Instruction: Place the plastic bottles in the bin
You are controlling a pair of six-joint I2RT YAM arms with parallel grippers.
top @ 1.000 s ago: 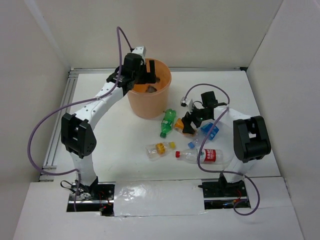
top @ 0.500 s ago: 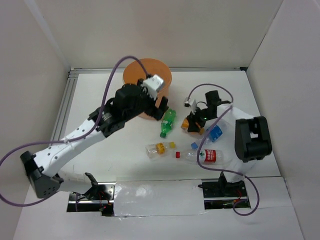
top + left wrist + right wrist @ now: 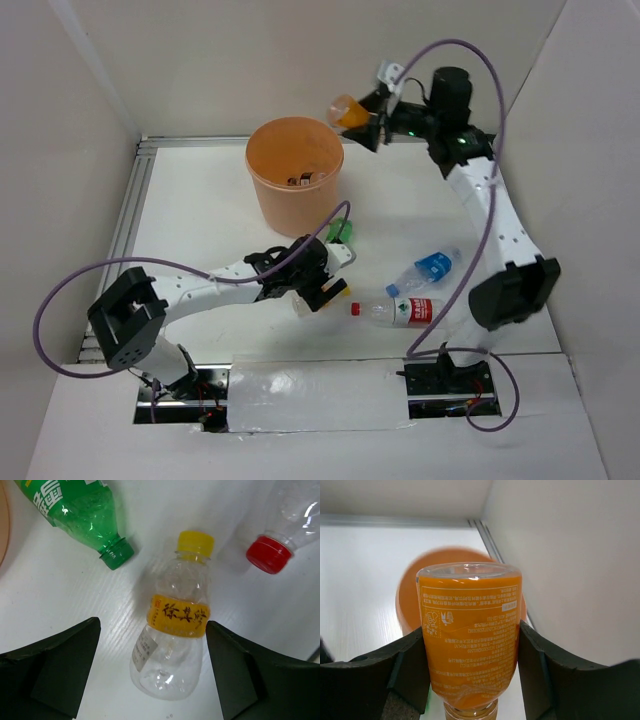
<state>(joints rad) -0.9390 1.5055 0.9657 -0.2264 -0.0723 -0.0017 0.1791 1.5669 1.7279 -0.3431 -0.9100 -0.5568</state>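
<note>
The orange bin (image 3: 262,150) stands at the back of the table with a bottle inside it. My right gripper (image 3: 368,118) is shut on the orange bottle (image 3: 349,108) and holds it in the air, just right of the bin's rim. In the right wrist view the orange bottle (image 3: 470,640) sits between the pads, with the bin (image 3: 409,600) behind it. My left gripper (image 3: 318,283) is open, low over the yellow-label bottle (image 3: 175,630), which lies between its fingers. The green bottle (image 3: 342,232), the blue-label bottle (image 3: 430,268) and the red-label bottle (image 3: 405,312) lie on the table.
The green bottle's neck (image 3: 116,555) and the red cap (image 3: 269,555) lie close beyond the left fingers. White walls enclose the table at the back and both sides. A metal rail (image 3: 125,230) runs along the left edge.
My right gripper has lifted the orange bottle from the table up to beside the bin. My left arm has swung from the bin down to the yellow-label bottle.
</note>
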